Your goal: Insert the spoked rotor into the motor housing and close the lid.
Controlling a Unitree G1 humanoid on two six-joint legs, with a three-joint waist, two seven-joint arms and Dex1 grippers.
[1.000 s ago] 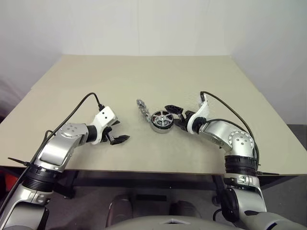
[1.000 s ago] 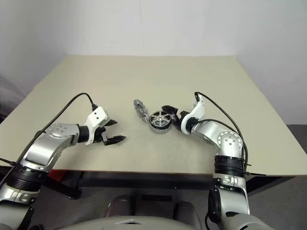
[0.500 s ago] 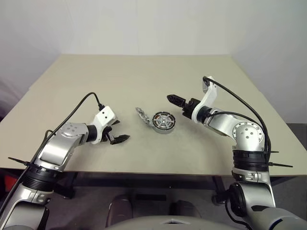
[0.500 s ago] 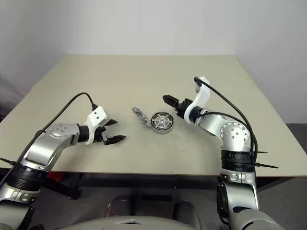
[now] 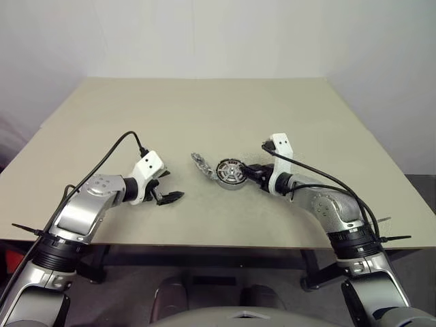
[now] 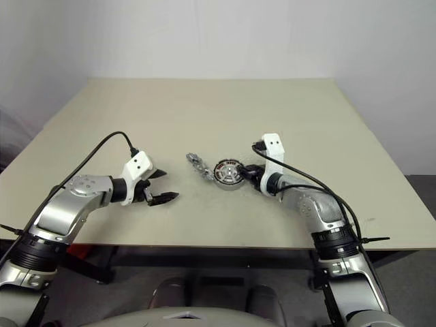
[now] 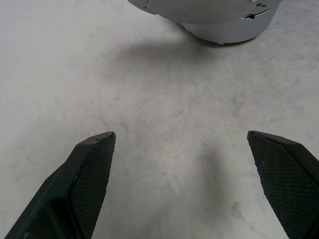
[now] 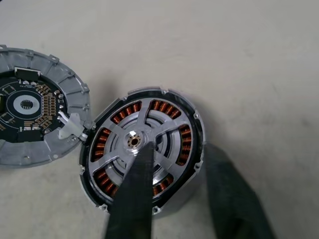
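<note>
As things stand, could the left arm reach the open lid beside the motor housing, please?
Probably yes: the lid lies on the housing's left-arm side, with bare table between it and the open left fingers.

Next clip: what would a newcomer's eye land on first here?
Mid-table, the motor housing with the copper-wound spoked rotor seated inside, its lid lying open right beside it. The right gripper reaches into it, one finger over the rotor's hub. The left gripper hovers apart, jaws wide.
</note>
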